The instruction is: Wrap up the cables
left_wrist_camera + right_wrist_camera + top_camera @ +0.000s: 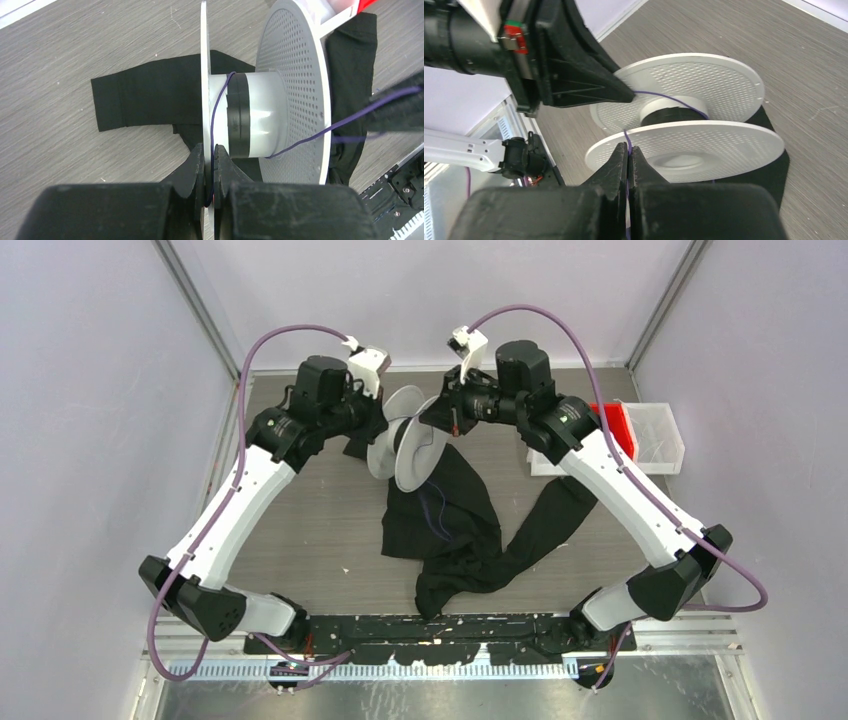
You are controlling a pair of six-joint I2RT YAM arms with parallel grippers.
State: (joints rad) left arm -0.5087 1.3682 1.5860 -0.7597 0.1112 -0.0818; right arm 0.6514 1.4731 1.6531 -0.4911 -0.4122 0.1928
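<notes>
A white plastic spool with perforated flanges is held off the table between the arms. My left gripper is shut on the rim of one flange, and the thin purple cable runs down between its fingers too. The cable loops over the hub and runs off right to my right gripper. In the right wrist view my right gripper is shut on the cable just beside the near flange. The left gripper grips the far flange.
A large black cloth lies crumpled on the table under and in front of the spool. A white tray with a red part stands at the back right. Purple arm hoses arch overhead.
</notes>
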